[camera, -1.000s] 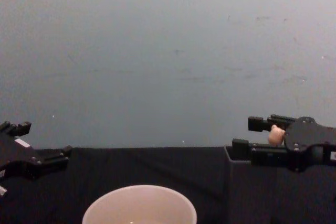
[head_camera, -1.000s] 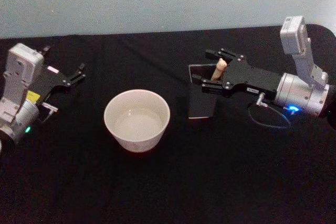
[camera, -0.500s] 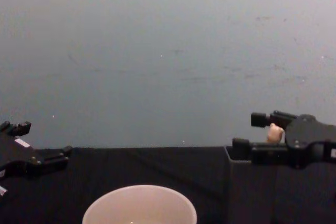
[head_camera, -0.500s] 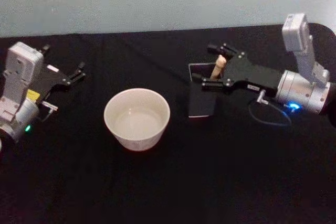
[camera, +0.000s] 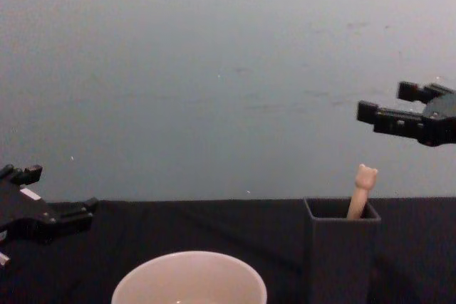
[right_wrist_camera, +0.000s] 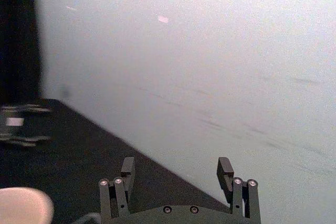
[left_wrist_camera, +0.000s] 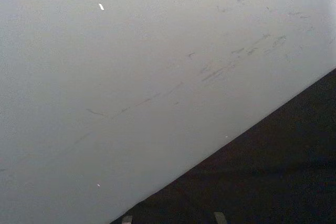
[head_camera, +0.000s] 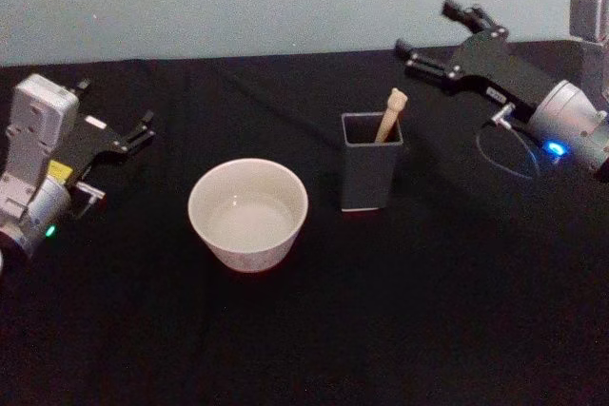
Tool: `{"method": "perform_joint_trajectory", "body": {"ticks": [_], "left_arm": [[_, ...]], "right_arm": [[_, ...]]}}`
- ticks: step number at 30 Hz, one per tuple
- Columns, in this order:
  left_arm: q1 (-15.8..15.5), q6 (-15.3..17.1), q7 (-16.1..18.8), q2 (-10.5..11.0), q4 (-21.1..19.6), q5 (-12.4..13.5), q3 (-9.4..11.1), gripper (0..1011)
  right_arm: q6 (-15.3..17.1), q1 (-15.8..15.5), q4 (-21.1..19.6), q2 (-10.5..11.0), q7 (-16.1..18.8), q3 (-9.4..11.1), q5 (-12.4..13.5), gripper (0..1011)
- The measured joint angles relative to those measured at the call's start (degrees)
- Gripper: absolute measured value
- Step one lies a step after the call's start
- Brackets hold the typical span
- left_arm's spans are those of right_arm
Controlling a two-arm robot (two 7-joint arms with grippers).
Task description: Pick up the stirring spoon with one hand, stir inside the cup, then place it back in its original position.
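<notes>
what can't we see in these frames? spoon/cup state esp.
- Stirring spoon bowl and neck: hidden inside the holder, head and chest views.
- Cup: lower part cut off by the chest view's bottom edge.
- Right end effector: wrist cut off at the chest view's right edge.

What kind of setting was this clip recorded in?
Probably a lab or test bench, not a kitchen: a table draped in black cloth against a bare pale wall, holding just a cup and a dark holder with a stirring spoon.

The stirring spoon (head_camera: 390,114) stands in the holder (head_camera: 370,176), right of the cup (head_camera: 248,215).
</notes>
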Motion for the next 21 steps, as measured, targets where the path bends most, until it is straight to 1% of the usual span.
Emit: {"method": "perform_joint_trajectory", "body": {"ticks": [1, 2, 4, 5, 6, 7, 12, 18, 21], "left_arm": [[0.0, 0.0, 0.0, 0.0, 0.0, 0.0, 0.0, 1001], [0.0, 0.0, 0.0, 0.0, 0.0, 0.0, 0.0, 1001], [0.0, 0.0, 0.0, 0.0, 0.0, 0.0, 0.0, 1001], [0.0, 0.0, 0.0, 0.0, 0.0, 0.0, 0.0, 1001], [0.0, 0.0, 0.0, 0.0, 0.0, 0.0, 0.0, 1001], [0.0, 0.0, 0.0, 0.0, 0.0, 0.0, 0.0, 1001], [0.0, 0.0, 0.0, 0.0, 0.0, 0.0, 0.0, 1001], [0.0, 0.0, 0.0, 0.0, 0.0, 0.0, 0.0, 1001], [0.0, 0.0, 0.0, 0.0, 0.0, 0.0, 0.0, 1001]], "right_arm": [[0.2, -0.2, 0.0, -0.3, -1.7, 0.2, -0.8, 1002], [0.9, -0.4, 0.2, -0.9, -4.4, 0.6, -2.1, 1000], [1.8, -0.6, 0.6, -1.4, -6.6, 0.7, -3.4, 1000], [2.4, -0.8, 1.1, -1.9, -8.2, 0.7, -4.5, 1000], [2.4, -0.8, 1.1, -1.9, -8.2, 0.7, -4.5, 1000], [3.1, -1.0, 1.6, -2.3, -9.7, 0.6, -5.7, 1000], [5.5, -1.6, 3.1, -3.8, -11.7, 0.0, -7.8, 1000], [7.0, -2.1, 4.0, -4.8, -11.8, -0.2, -8.6, 1000], [7.2, -2.1, 4.1, -4.9, -11.7, -0.1, -8.8, 1000]]}}
